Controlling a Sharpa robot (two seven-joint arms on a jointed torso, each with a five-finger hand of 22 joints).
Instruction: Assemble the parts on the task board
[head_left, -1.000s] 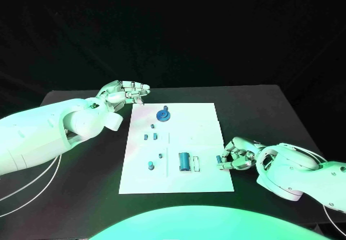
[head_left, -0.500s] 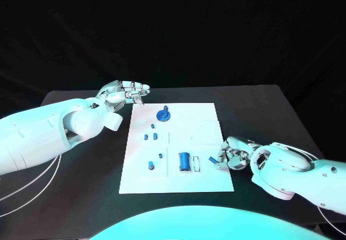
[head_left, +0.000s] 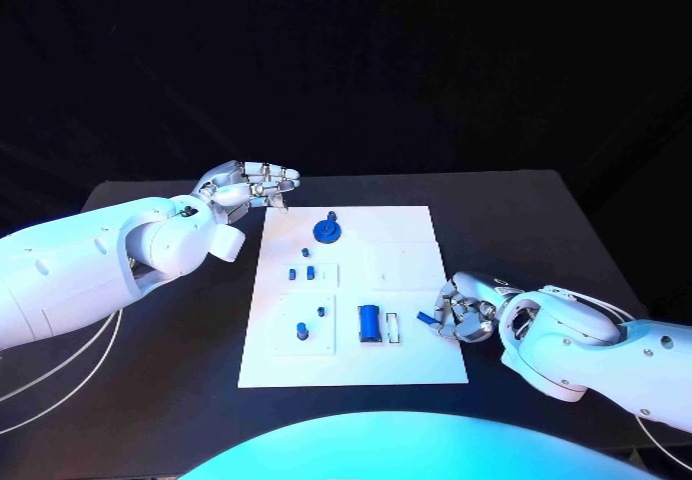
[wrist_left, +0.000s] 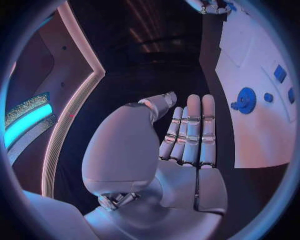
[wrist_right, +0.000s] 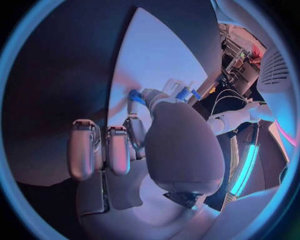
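Blue plastic against white: the robot's right hand (head_left: 464, 318) pinches a small blue piece (head_left: 426, 319) between thumb and a finger at the right edge of the white board (head_left: 411, 368), the other fingers curled beside it (the right wrist view shows the blue tip held at the fingertips (wrist_right: 139, 98)). By the look of it, the step in hand is carrying this piece to its seat, and the next move calls for a careful, well-aligned placing among the parts already there. Near it lies a ribbed blue cylinder (head_left: 371, 322); a round blue gear (head_left: 329, 232) sits toward the far end, small pegs (head_left: 302, 273) between them. At the board's far left corner, the left hand (head_left: 253, 184) hovers empty, its smooth silver fingers (wrist_left: 194, 130) pressed together and straight.
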